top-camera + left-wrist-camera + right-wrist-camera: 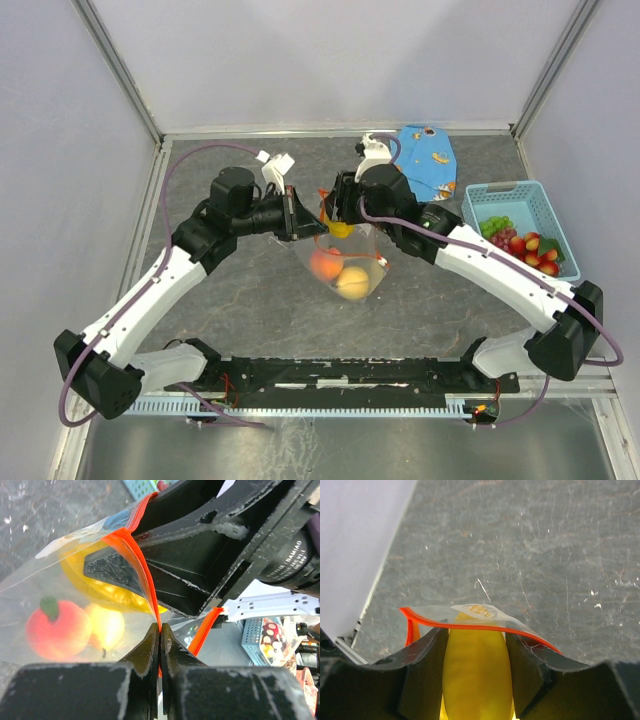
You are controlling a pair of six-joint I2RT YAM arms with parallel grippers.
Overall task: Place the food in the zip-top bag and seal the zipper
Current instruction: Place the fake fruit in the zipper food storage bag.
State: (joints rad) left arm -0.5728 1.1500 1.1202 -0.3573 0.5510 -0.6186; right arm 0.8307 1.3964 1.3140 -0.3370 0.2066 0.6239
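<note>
Your left jaws are clenched on the zipper [470, 626], pinching one lip of the zip-top bag [370, 255] and holding its mouth up above the worktop [250, 300]. Your right jaws grasp the mango half by its sides, with their tips past the orange-red strip and inside the mouth. The peach [54, 628] and pear [106, 625] lie at the bottom of the bag. The grapes [497, 224] and red-and-yellow fruits sit in the blue basket [500, 188] on the right.

To do the drop well, I judge you should carry the mango half a little deeper before letting go, so it lands on the fruit below and not on the lip. Open only as far as the mouth allows, because wide jaws could tug the strip out of the left pinch. Then back out along the line you came in.

Room is tight, with the two wrists just beside each other over the bag. Bare worktop shows to the left and the near side. The basket and the folded cloth [430, 165] stand right and back, so lift before swinging that way.
</note>
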